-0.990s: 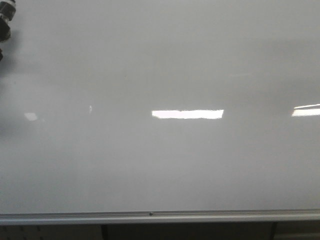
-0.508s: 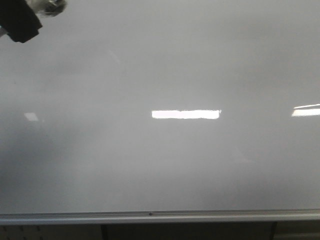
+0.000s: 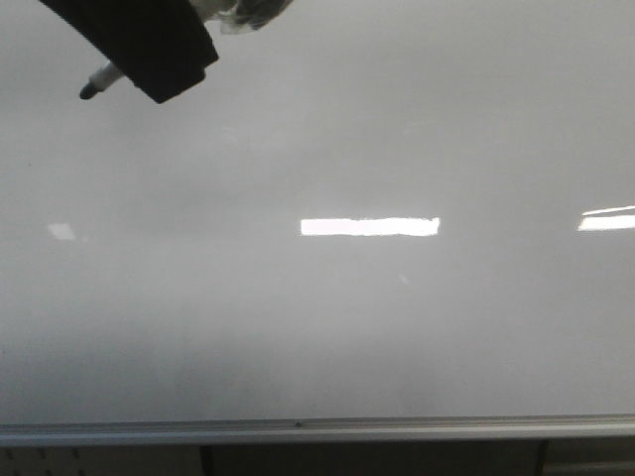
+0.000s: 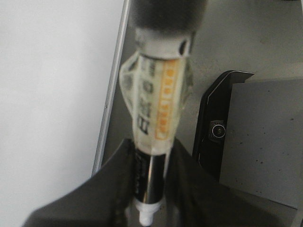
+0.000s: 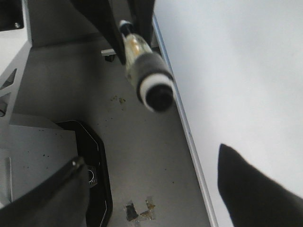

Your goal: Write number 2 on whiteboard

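Whiteboard [image 3: 327,317]: glossy white-grey surface filling the front view, no stroke legible on it, silver rail [image 3: 317,430] along its bottom edge.
Left gripper [image 4: 149,189]: over the board's top-left corner, fingers clamped on the marker.
Right gripper [image 5: 156,198]: fingers spread apart, gripping nothing.
Marker [image 3: 100,81]: dark tip near the board's top-left corner; contact unclear.

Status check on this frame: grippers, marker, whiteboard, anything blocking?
Left gripper shut on marker, tip at board's upper left. Right gripper open, holding nothing. Whiteboard shows no number 2 yet. No obstruction visible; only glare patches.
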Controlling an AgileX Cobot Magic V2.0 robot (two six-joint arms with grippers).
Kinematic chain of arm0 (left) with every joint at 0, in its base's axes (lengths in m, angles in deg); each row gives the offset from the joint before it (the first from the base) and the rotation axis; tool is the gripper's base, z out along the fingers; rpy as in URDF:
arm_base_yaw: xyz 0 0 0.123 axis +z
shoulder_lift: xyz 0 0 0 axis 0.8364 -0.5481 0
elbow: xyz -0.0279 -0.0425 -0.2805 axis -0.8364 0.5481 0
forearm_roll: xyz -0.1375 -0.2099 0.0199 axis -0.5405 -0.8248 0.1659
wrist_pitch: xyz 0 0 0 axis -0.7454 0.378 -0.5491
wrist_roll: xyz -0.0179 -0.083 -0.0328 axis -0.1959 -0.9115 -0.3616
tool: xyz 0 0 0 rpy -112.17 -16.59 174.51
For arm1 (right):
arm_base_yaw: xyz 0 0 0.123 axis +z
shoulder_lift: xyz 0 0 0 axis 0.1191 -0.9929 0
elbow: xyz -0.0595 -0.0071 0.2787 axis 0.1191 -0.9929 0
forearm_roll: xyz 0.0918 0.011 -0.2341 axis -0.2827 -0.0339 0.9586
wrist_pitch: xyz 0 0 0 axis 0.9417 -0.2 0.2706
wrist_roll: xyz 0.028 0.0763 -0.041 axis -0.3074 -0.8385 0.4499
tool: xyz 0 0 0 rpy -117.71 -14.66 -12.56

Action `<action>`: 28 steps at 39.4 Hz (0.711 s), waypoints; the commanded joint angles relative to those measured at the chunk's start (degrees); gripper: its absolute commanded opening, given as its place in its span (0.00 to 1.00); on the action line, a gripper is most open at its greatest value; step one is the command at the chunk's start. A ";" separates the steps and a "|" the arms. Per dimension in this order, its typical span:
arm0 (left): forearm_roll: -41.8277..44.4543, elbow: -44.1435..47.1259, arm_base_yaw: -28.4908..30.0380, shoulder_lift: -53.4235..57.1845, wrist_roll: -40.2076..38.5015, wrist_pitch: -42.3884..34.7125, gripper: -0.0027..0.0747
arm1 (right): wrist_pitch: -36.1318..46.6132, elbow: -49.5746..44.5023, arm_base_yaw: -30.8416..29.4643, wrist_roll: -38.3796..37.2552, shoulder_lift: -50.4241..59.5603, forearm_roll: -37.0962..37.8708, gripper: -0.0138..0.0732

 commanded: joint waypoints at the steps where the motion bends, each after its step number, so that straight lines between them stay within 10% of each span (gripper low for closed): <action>1: -1.77 -2.01 -0.61 1.98 0.11 -1.70 0.12 | 2.08 4.04 2.41 0.91 -1.49 -2.33 0.83; 17: -1.77 -2.01 -0.61 1.98 0.11 -2.68 0.12 | 5.00 9.35 7.68 0.91 -9.21 -2.33 0.82; 28: -1.77 -2.01 -0.61 1.98 0.11 -2.68 0.12 | 3.89 9.35 7.68 0.91 -9.22 -1.74 0.55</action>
